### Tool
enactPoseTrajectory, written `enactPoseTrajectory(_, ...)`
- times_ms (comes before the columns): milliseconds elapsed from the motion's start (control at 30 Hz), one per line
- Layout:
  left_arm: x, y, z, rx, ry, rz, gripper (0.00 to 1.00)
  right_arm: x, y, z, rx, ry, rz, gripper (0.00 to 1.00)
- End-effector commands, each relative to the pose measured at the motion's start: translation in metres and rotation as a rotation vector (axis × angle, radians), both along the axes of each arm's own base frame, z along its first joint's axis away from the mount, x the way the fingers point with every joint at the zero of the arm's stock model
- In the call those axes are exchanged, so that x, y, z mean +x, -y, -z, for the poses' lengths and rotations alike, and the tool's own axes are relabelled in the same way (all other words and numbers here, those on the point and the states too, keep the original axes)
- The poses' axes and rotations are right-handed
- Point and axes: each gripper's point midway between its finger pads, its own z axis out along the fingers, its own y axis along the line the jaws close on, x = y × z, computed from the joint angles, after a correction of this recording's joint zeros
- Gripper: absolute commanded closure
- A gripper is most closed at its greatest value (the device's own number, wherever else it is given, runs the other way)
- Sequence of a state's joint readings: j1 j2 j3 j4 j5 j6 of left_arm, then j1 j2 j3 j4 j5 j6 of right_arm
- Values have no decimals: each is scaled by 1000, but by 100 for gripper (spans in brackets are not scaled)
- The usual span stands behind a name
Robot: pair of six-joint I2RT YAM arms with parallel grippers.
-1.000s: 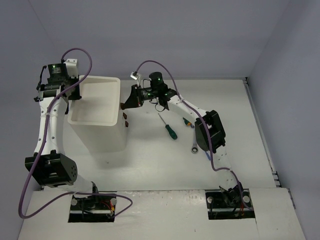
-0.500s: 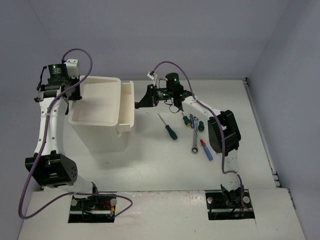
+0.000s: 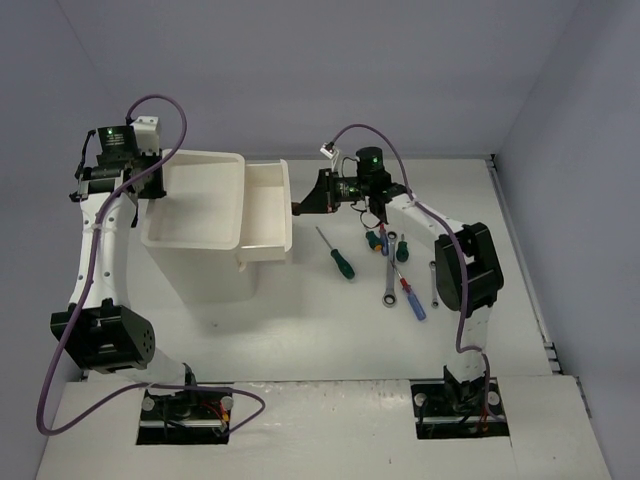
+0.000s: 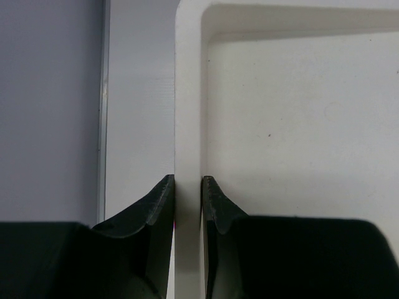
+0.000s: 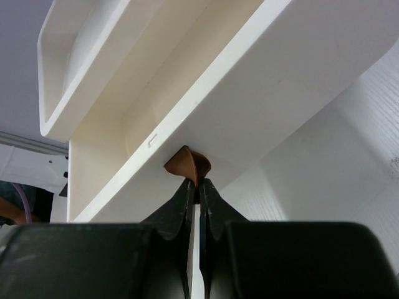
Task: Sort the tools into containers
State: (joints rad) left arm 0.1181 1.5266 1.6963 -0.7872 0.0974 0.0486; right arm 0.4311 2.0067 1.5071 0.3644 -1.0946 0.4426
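Note:
A tall white box [image 3: 200, 275] with a tray top [image 3: 195, 200] stands at the left. Its top drawer [image 3: 265, 210] is pulled out to the right and looks empty. My right gripper [image 3: 303, 207] is shut on the drawer's brown handle [image 5: 189, 167]. My left gripper [image 3: 150, 185] is shut on the tray's left rim [image 4: 187, 124]. Tools lie on the table to the right: a green-handled screwdriver [image 3: 340, 260], a blue-handled screwdriver [image 3: 412, 302], silver wrenches [image 3: 388, 290] and more green handles [image 3: 400, 250] partly hidden under the right arm.
White walls enclose the table at the back and right. The right arm's elbow [image 3: 470, 270] hangs to the right of the tools. The arm bases [image 3: 185, 410] sit at the near edge.
My right gripper has moved right with the handle in it, and the top drawer has slid out of the box. The left arm has not moved.

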Motion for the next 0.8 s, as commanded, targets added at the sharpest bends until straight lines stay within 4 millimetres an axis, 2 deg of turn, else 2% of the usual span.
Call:
enactPoseTrajectory(0, 9, 11, -13, -9, 45, 51, 100, 10, 20, -50, 46, 151, 59, 100)
enactPoseTrajectory(33, 9, 11, -14, -8, 48, 52, 100, 10, 21, -51, 45, 152, 62, 99)
enactPoseTrajectory(67, 10, 12, -15, -8, 50, 57, 100, 9, 22, -54, 46, 156, 65, 91)
enactPoseTrajectory(133, 10, 13, -16, -7, 56, 61, 100, 11, 25, -53, 37, 156, 88, 68)
enactPoseTrajectory(167, 10, 13, -18, -5, 62, 63, 99, 12, 28, -55, 35, 159, 101, 61)
enactPoseTrajectory(233, 9, 12, -23, -2, 73, 63, 87, 16, 34, -54, 26, 153, 132, 49)
enactPoseTrajectory(300, 9, 12, -29, 0, 89, 63, 72, 20, 44, -62, 17, 166, 179, 43)
enactPoseTrajectory(467, 4, 14, -52, -4, 146, 59, 50, 39, 75, -45, -168, 171, 354, 39)
enactPoseTrajectory(500, 3, 14, -61, -6, 171, 55, 43, 44, 83, -35, -237, 167, 408, 40)
enactPoseTrajectory(567, -2, 15, -76, -13, 207, 44, 37, 47, 98, -14, -361, 146, 488, 40)
enactPoseTrajectory(633, -7, 16, -93, -18, 251, 36, 30, 43, 106, 6, -462, 134, 521, 41)
enactPoseTrajectory(667, -13, 15, -106, -19, 287, 24, 28, 39, 116, 26, -566, 123, 555, 41)
enactPoseTrajectory(767, -28, 16, -128, -41, 348, -14, 27, 20, 121, 62, -765, 143, 547, 41)
